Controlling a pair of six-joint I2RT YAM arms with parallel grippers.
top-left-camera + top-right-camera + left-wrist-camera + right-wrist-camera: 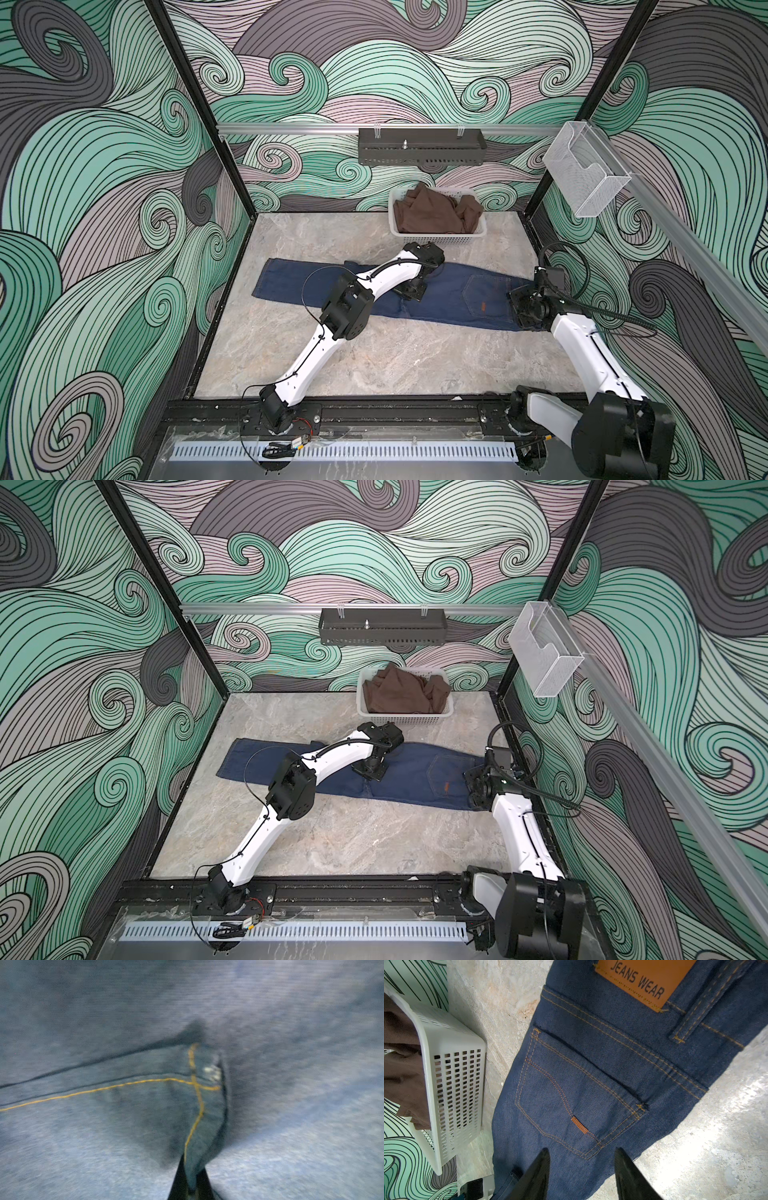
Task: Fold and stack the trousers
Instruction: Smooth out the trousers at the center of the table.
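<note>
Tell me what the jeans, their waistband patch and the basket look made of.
Jeans: dark blue denim, matte; twill weave and tan stitching show. Patch: tan leather or imitation, smooth, printed lettering. Basket: white moulded plastic, probably; smooth walls with grid holes.

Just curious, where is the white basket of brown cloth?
In both top views the white basket sits at the table's far edge, slightly right of centre, just beyond the trousers.

Green swirl-patterned walls, grey marbled tabletop, aluminium rail
</note>
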